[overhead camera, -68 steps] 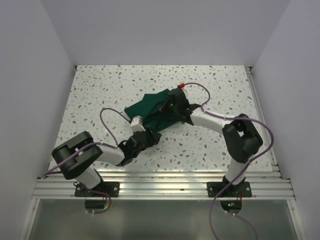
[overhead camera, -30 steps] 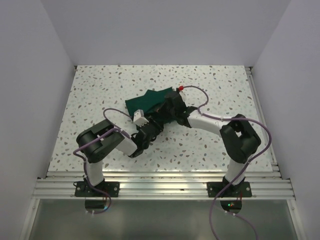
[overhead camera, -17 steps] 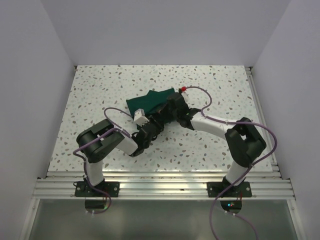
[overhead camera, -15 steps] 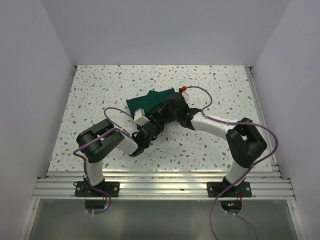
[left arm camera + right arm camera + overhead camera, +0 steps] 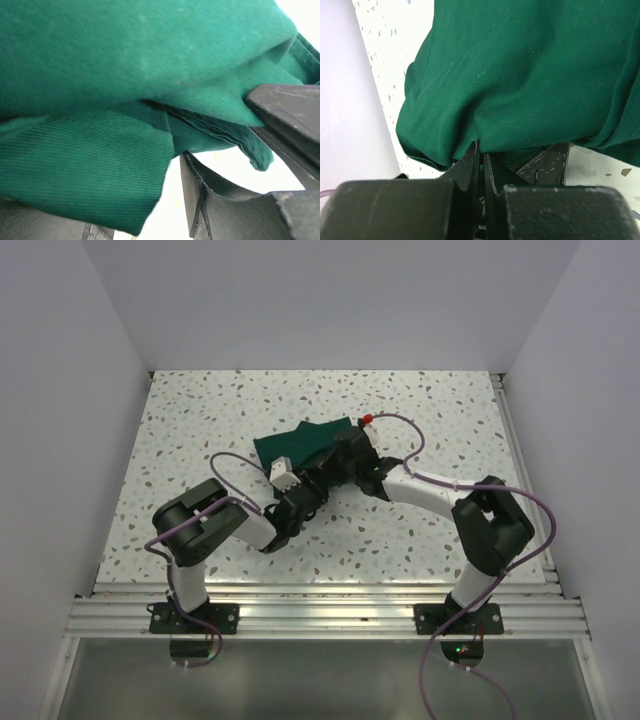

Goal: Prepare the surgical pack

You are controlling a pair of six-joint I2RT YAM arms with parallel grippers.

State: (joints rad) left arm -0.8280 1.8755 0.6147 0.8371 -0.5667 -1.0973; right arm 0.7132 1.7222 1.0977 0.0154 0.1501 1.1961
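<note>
The surgical pack shows only as a dark green cloth bundle [image 5: 300, 445] in the middle of the table. No steel tray, instruments or gauze pouches are in view. My right gripper [image 5: 343, 458] is at the bundle's right side. In the right wrist view it [image 5: 481, 150] is shut on a fold of the cloth [image 5: 530, 75]. My left gripper [image 5: 308, 490] is at the bundle's near edge. In the left wrist view it [image 5: 165, 200] is open, with a flap of cloth [image 5: 85, 170] draped over its left finger and the right finger [image 5: 215, 210] bare.
The speckled white table [image 5: 220, 410] has white walls on three sides and a metal rail [image 5: 320, 615] along its near edge. Purple cables [image 5: 400, 430] loop from both arms. A dark finger [image 5: 290, 110] presses the cloth at the right of the left wrist view.
Since 2.3 s ago, my left arm has folded in, its elbow now higher and nearer the cloth. The bundle has bunched up and shifted slightly far-right. Almost nothing moved in the last half second.
</note>
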